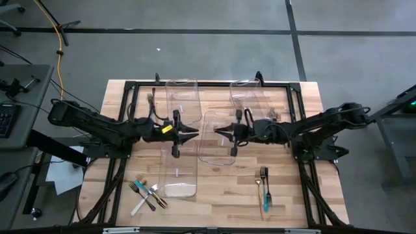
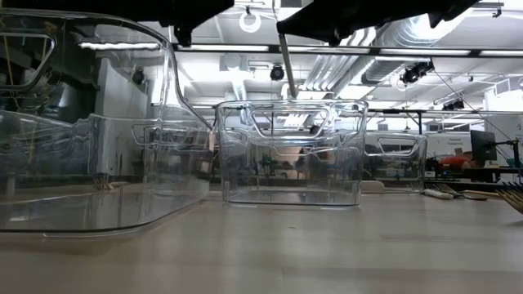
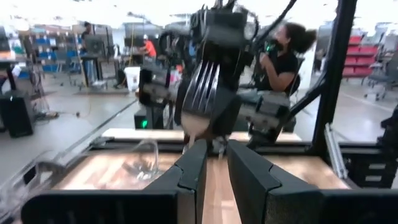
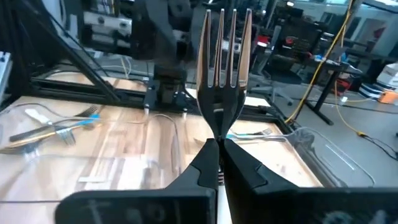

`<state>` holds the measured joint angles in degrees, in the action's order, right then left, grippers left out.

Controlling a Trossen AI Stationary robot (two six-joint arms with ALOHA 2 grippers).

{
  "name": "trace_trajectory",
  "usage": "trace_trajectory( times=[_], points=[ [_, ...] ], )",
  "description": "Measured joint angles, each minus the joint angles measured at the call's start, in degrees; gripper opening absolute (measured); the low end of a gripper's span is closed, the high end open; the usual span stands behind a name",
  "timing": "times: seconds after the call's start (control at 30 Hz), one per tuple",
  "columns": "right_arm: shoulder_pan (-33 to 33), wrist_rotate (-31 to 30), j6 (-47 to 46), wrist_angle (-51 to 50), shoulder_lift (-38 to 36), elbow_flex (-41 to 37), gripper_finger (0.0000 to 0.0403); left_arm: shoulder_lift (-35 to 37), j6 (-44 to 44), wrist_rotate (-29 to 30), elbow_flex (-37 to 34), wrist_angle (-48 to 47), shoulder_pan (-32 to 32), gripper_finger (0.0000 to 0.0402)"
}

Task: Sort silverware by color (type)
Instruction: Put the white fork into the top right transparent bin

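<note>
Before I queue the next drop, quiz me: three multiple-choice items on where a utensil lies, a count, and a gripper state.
1. The teal-handled fork lies:
A. inside a clear bin
B. on the bare table on the right arm's side
C. in the left gripper
2. How many grippers hold a fork?
A. none
B. one
C. both
3. The right gripper is:
A. wide open
B. shut on a fork's handle
C. shut on nothing

B: the teal-handled fork rests on the table.
B: the left gripper grips nothing and the right gripper grips a fork.
B: its fingers meet on the handle, tines up.
</note>
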<state>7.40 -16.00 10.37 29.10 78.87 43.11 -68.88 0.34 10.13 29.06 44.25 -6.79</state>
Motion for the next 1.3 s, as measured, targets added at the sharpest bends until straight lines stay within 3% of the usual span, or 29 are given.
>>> trace_trajectory(
  times=[0.33, 0.57, 0.7, 0.87, 1.07, 1.3],
  points=[
    [0.1, -0.4, -0.8, 0.0, -0.1, 0.0, 0.0001, 0.0, -1.7, 0.0, 0.0, -1.2, -0.1, 0.0056],
    [-3.3, -15.9, 3.2, -2.0, -0.2, 0.0, 0.0001, 0.0, -2.2, 0.0, 0.0, -1.1, -0.1, 0.0056],
    [-11.5, -18.5, 0.8, -3.6, -0.6, 0.0, 0.0001, 0.0, -2.2, 0.0, 0.0, -1.1, -0.1, 0.0056],
    [-23.2, -13.9, -11.9, -13.6, -1.4, 0.0, 0.0, 0.0, -2.2, -0.1, 0.0, -1.1, -0.1, 0.0056],
    [-35.0, -4.3, -25.5, -36.9, -0.9, 0.0, 0.0, 0.0, -1.3, -0.2, 0.0, -1.1, -0.1, 0.0056],
    [-39.3, 4.2, -28.4, -44.2, 1.2, 0.0, 0.0, 0.0, 0.4, -0.2, 0.0, -0.7, -0.1, 0.0056]
  ],
)
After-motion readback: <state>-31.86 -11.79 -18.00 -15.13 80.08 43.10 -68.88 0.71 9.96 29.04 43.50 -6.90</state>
